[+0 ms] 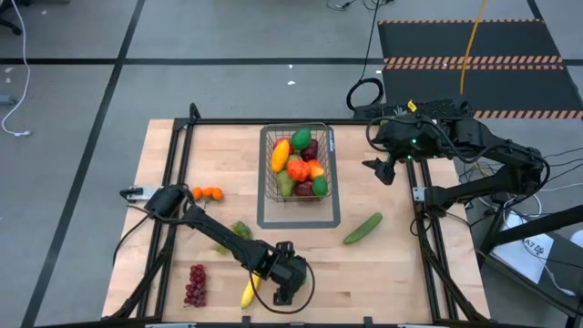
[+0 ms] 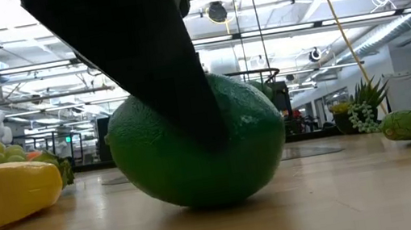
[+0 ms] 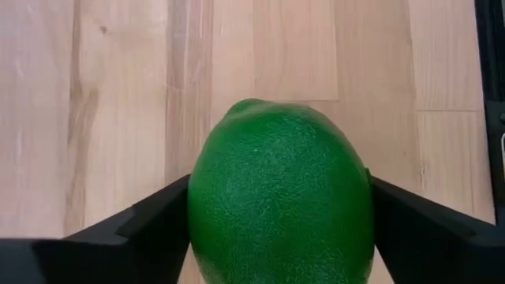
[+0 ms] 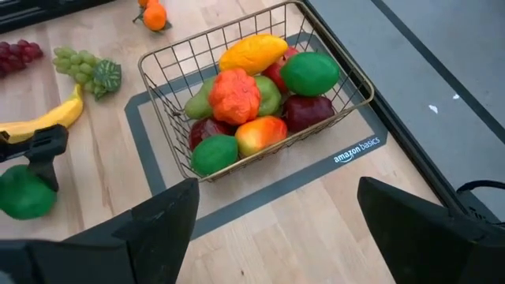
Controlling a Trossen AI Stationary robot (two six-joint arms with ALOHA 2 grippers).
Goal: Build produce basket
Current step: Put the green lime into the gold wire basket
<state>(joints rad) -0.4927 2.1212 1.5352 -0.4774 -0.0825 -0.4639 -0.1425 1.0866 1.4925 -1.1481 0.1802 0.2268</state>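
My left gripper (image 1: 287,290) is near the table's near edge, closing on a green lime (image 3: 280,197). The lime also shows in the low view (image 2: 255,144) and in the right wrist view (image 4: 25,196). The wire-mesh basket (image 1: 296,164) stands at the table's far middle and holds several fruits, among them a yellow mango, red apples and green pieces. My right gripper (image 1: 387,169) is open and empty, off the basket's right side. A yellow banana (image 1: 248,293) lies just left of my left gripper. My left gripper has the lime between its two fingers (image 3: 150,225), one on each of its two opposite sides (image 3: 199,217). The fingers come from above, slanting down. The lime's underside (image 2: 202,201) looks to rest on the table.
Red grapes (image 1: 196,284) lie at the near left, green grapes (image 1: 239,230) behind my left arm, three small oranges (image 1: 209,192) at the far left. A cucumber (image 1: 363,228) lies right of centre. A flat grey outline (image 1: 301,221) surrounds the basket.
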